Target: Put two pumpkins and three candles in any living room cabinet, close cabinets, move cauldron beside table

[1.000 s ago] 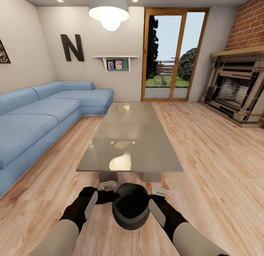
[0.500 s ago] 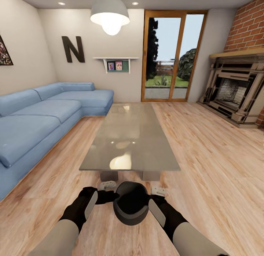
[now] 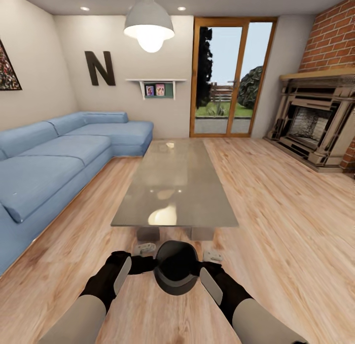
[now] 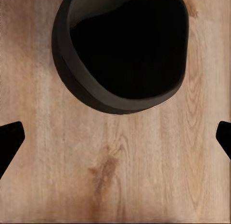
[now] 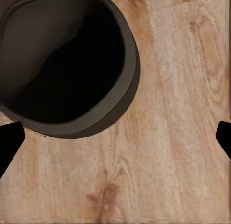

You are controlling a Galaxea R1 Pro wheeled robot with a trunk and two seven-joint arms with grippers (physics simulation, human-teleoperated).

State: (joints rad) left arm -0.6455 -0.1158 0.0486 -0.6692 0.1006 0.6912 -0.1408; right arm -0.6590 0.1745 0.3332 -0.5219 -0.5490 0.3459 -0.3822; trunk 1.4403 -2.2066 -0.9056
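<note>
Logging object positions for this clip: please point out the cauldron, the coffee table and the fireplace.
cauldron (image 3: 176, 268), head view, on its dark interior just inside the mouth.
coffee table (image 3: 177, 181), head view, on a bare part of the glass top.
fireplace (image 3: 310, 122), head view, on the firebox opening.

I see a black cauldron (image 3: 176, 270) over light-brown grained floorboards (image 3: 276, 225), a grey reflective glass table (image 3: 175, 186), a blue sofa (image 3: 54, 161) and a red brick chimney wall (image 3: 333, 36).
</note>
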